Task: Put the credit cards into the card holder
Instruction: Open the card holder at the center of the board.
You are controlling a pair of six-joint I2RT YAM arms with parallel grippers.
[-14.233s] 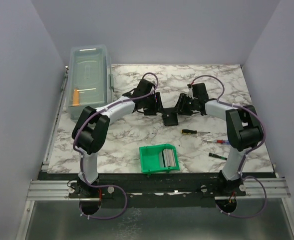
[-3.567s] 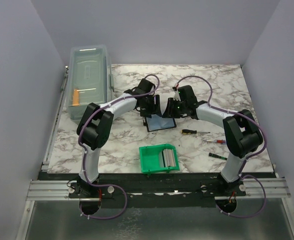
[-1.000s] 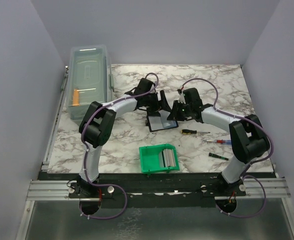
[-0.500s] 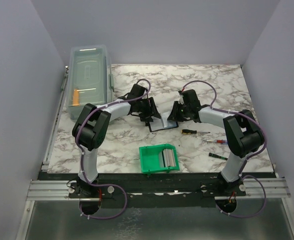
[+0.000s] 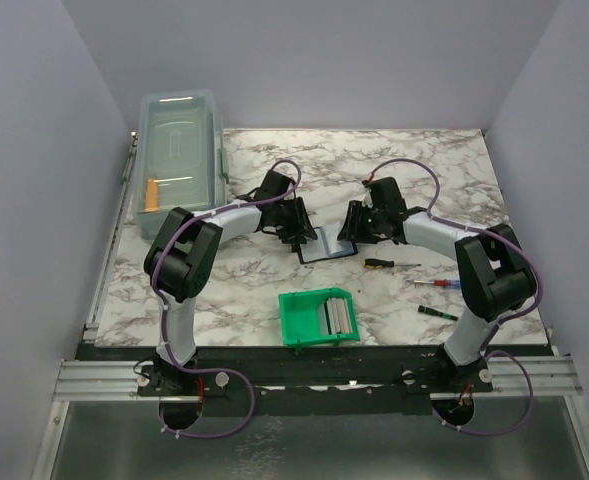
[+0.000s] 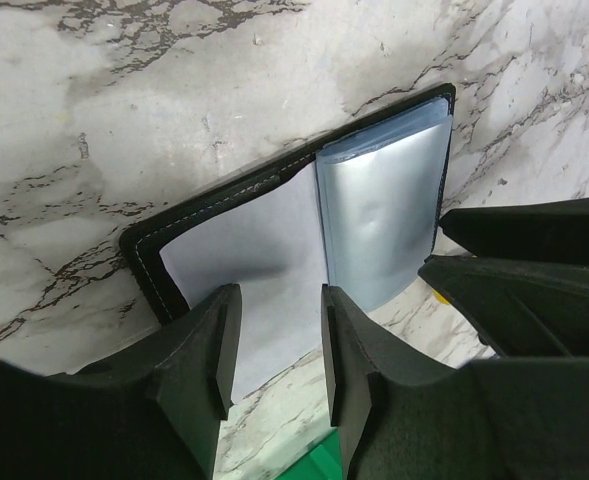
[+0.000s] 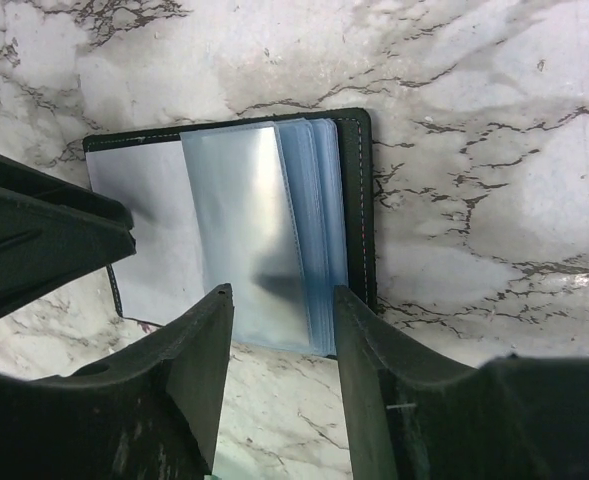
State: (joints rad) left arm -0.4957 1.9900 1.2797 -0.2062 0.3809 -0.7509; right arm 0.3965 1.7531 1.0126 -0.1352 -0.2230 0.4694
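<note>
The card holder [image 5: 326, 244] lies open and flat on the marble table, between my two grippers. Its black cover frames a blue-grey inner face and a stack of clear sleeves [image 6: 379, 215]. My left gripper [image 5: 297, 226] hovers over the holder's left side, jaws open, nothing between them [image 6: 279, 335]. At the holder's right edge my right gripper [image 5: 353, 226] is also open and empty [image 7: 279, 345]; the sleeves [image 7: 249, 235] show beyond its fingers. The credit cards [image 5: 338, 316] stand in the green bin [image 5: 304, 318] near the front, away from both grippers.
A clear lidded box [image 5: 179, 160] with an orange item stands at the back left. Three screwdrivers [image 5: 392, 263] [image 5: 435, 283] [image 5: 436, 312] lie to the right of the holder and the bin. Grey walls enclose the table.
The left arm has drawn back to the left and come down beside the holder, with its jaws narrowed. The right jaws have narrowed slightly. The holder now lies flat and open.
</note>
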